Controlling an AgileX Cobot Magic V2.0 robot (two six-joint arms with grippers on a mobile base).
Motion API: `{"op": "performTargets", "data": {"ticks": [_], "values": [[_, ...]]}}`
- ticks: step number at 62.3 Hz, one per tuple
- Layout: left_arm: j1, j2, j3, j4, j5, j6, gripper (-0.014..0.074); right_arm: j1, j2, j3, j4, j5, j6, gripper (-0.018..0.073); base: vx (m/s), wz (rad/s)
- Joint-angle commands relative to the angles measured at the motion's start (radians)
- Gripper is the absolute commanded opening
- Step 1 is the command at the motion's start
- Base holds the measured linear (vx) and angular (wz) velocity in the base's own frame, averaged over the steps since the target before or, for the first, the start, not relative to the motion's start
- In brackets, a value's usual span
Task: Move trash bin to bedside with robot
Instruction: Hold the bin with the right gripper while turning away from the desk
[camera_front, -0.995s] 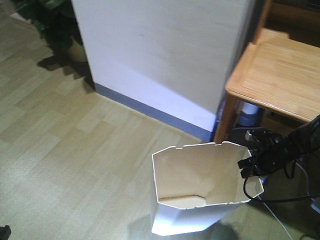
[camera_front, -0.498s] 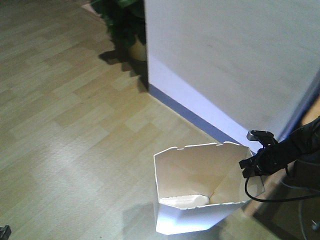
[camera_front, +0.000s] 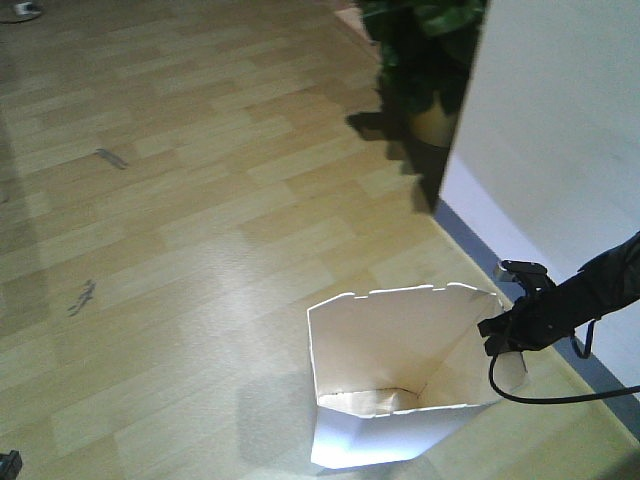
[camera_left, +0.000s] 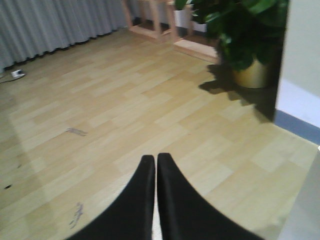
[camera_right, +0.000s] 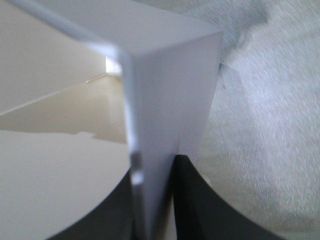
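White thin-plastic octagonal trash bin beside the grey skirting of the pale wood-plank floor, right rim clenched by the black right pincer, left pincer closed empty; hauling could buckle the flimsy rim loose.

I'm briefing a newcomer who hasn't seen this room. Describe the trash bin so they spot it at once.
Find the white wall with the potted plant at its corner. Above the floor beside its skirting hangs the trash bin. It is the only white open container, with an angular notched rim, pinched by the right tool.
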Motion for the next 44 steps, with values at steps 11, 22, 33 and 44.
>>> {"op": "performTargets", "data": {"ticks": [11,22,33,44], "values": [[0.000,-0.020,0.018,0.000,-0.069,-0.005,-0.0007,-0.002,-0.078,-0.008,0.057,0.176,-0.002,-0.0001,0.18,0.60],[0.000,-0.020,0.018,0.000,-0.069,-0.005,-0.0007,-0.002,-0.078,-0.008,0.057,0.176,-0.002,-0.0001,0.19,0.48],[0.000,-0.020,0.018,0.000,-0.069,-0.005,-0.0007,-0.002,-0.078,-0.008,0.057,0.176,-0.002,-0.0001,0.20,0.41],[0.000,-0.020,0.018,0.000,-0.069,-0.005,-0.0007,-0.002,-0.078,-0.008,0.057,0.176,-0.002,-0.0001,0.22,0.39]]}}
